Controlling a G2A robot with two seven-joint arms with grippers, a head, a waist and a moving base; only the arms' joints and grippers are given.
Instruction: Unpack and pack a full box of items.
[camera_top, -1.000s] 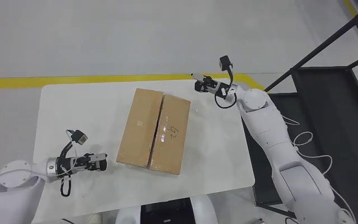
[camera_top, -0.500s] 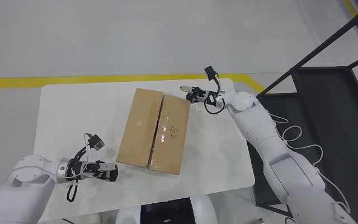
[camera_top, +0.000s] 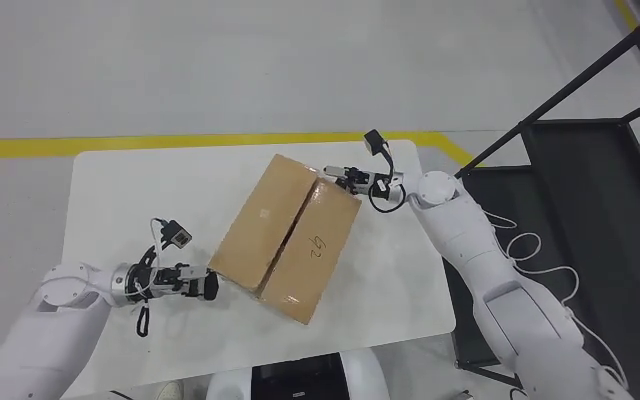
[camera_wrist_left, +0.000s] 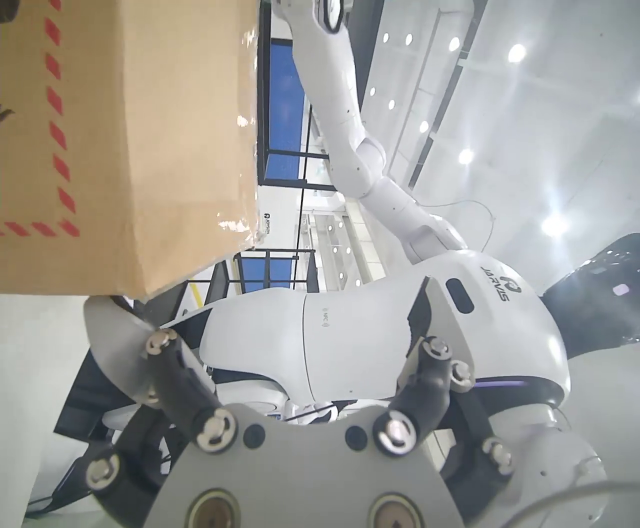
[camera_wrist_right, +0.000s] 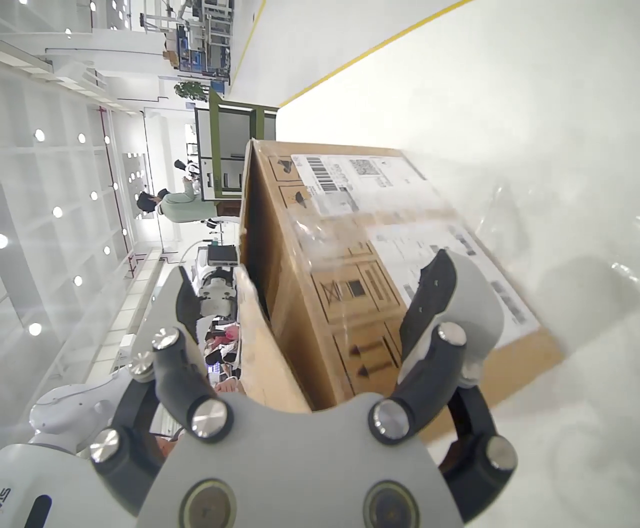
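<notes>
A taped brown cardboard box (camera_top: 290, 235) lies skewed in the middle of the white table (camera_top: 130, 190). My right gripper (camera_top: 337, 176) is at the box's far right corner. In the right wrist view it (camera_wrist_right: 315, 285) stands open, its fingers (camera_wrist_right: 452, 285) straddling that corner of the box (camera_wrist_right: 350, 240), one over the labelled end face. My left gripper (camera_top: 207, 285) is at the box's near left corner. In the left wrist view it (camera_wrist_left: 265, 310) is open, with one finger (camera_wrist_left: 112, 325) right under the box's corner (camera_wrist_left: 125, 150).
A black metal rack (camera_top: 565, 165) stands just past the table's right edge. A yellow floor line (camera_top: 150, 145) runs behind the table. Bare tabletop lies to the left of the box and along its right side.
The box has turned clockwise on the table. My left gripper moved right up to its near left corner. My right gripper came in from the far right to its far corner.
</notes>
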